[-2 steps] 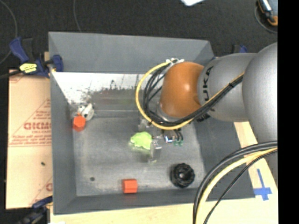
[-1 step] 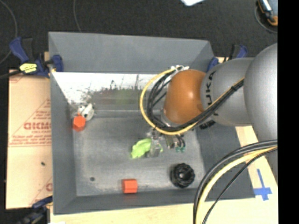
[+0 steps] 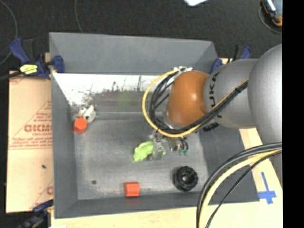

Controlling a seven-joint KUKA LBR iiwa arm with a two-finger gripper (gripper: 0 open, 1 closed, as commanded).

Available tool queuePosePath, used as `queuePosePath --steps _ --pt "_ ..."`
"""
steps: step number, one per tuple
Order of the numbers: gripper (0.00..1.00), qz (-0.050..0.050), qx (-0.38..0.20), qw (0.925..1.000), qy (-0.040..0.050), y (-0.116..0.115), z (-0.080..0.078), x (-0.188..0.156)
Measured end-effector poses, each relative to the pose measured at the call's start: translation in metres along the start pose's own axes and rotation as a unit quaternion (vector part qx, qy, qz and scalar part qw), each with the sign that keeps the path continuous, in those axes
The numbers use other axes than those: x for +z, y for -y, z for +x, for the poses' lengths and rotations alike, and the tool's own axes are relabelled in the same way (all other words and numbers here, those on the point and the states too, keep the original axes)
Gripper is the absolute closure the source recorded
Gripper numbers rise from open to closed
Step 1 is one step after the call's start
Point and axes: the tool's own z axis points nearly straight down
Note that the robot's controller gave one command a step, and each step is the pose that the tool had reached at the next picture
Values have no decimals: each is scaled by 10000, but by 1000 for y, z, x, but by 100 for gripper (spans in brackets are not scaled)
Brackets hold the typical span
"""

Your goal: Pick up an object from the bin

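The gripper is set low over the middle of the bin, partly hidden under the orange cover, so whether it is spread or closed cannot be told. A crumpled green thing is seen touching it on the view's left, judged the likely target. A black round thing and an orange block are found apart, nearer the front wall.

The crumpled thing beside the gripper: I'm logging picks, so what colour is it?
The crumpled thing is lime green, clearest in the camera view.
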Motion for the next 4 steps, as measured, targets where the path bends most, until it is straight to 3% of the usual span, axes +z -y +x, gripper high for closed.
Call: queuePosePath --steps 1,2,3,4 --pt "100 -1 207 9998 17 10 3 -72" --pt "0 -3 213 9998 17 10 3 -72" --pt "0 -3 216 9998 17 10 3 -72" --pt "0 -6 1461 9893 21 8 23 0"
